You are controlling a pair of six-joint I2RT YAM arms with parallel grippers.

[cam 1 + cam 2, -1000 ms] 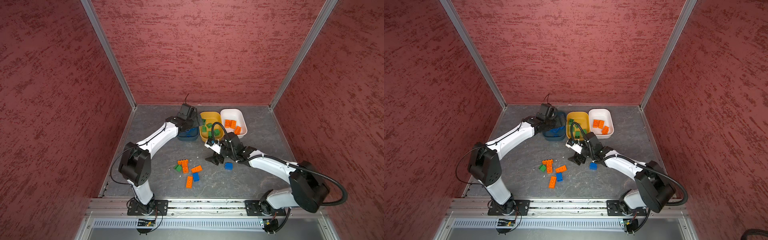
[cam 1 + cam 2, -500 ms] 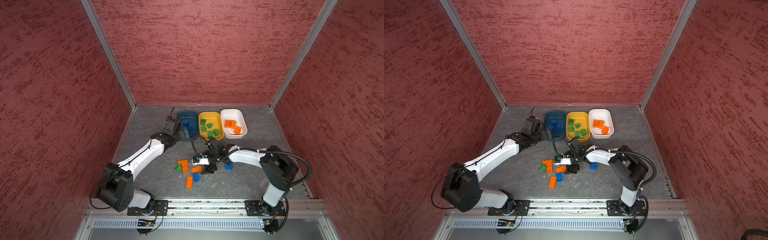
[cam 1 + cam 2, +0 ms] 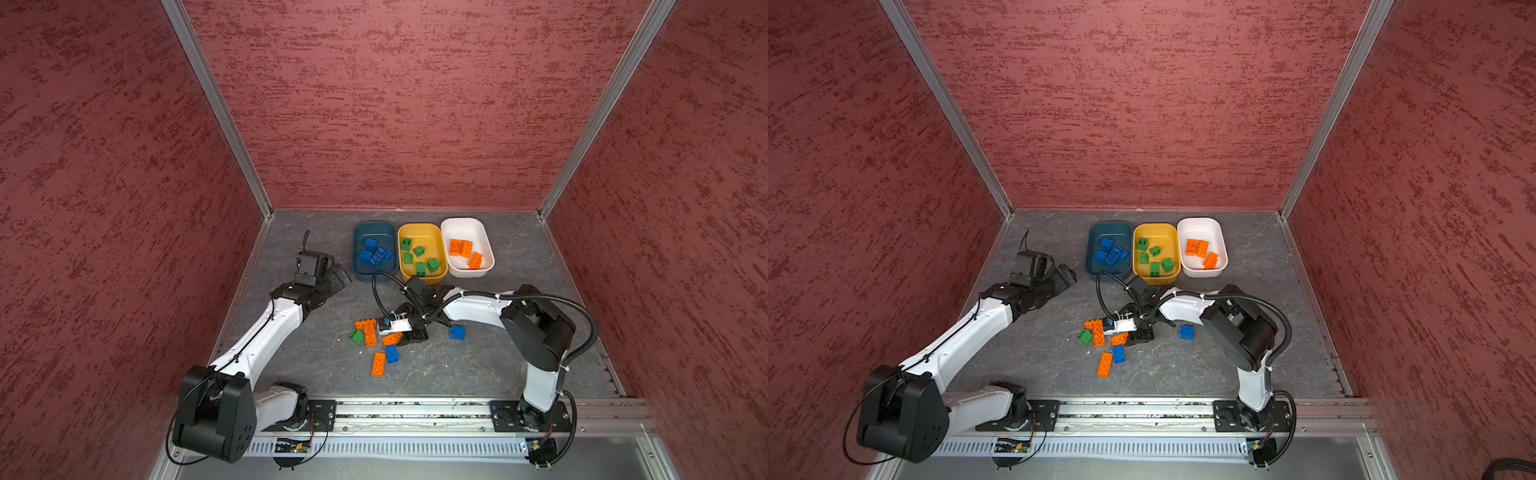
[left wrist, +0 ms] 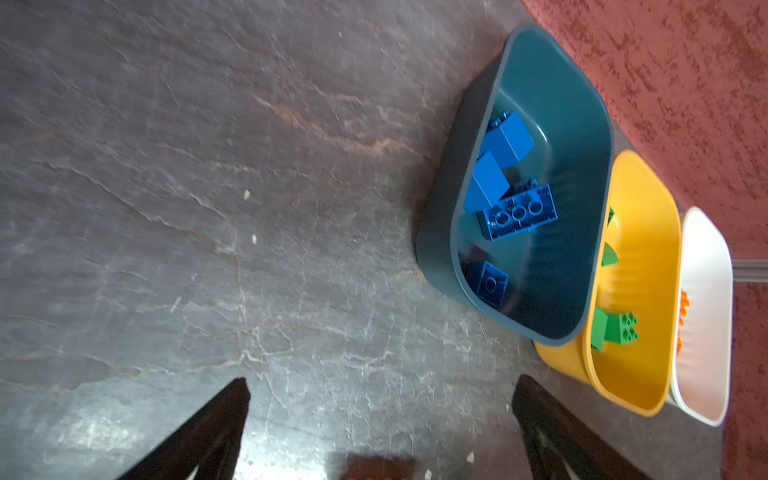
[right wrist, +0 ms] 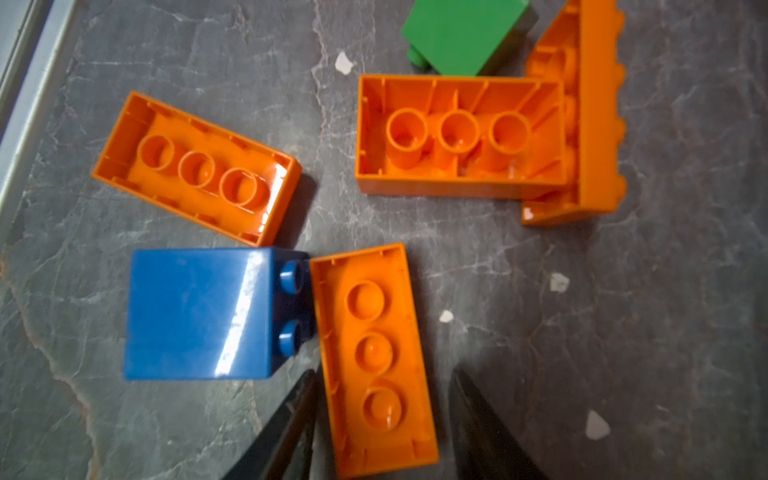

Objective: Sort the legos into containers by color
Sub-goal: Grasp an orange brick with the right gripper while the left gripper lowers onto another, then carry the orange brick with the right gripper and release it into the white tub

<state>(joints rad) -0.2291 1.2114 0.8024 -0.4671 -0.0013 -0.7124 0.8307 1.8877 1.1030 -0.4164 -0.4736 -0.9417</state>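
Grey stone-patterned tabletop (image 3: pixel 519 257) inside red walls carries what is left of the sort, and the piece that matters is 1 long orange brick (image 5: pixel 370 316), underside up with its 3 tubes showing, at the near edge of the loose cluster.

Its long axis runs straight out from the right gripper (image 5: pixel 382 371), so the 2 fingers straddle its narrow width at the near end. One finger (image 5: pixel 291 428) lies against or just beside one long side, while the other finger (image 5: pixel 482 428) has a sliver of table showing between it and the brick. The jaws are narrowed around the brick but not yet clamped on it.

A blue brick (image 5: pixel 199 313) lies on its side with its studs just beside the orange brick's far half, so the first finger sits in the wedge between them. My guess is that a squeeze could nudge the blue one.

Other orange pieces and a green brick (image 5: pixel 461 33) lie further out.

The white tub (image 3: pixel 463 226), holding orange bricks, stands well apart toward the back wall, last of 3 after the teal tub (image 3: pixel 374 230) and yellow tub (image 3: pixel 419 230).

The left gripper (image 4: pixel 382 378) hangs spread wide and empty beside the teal tub, so the right arm is far nearer.
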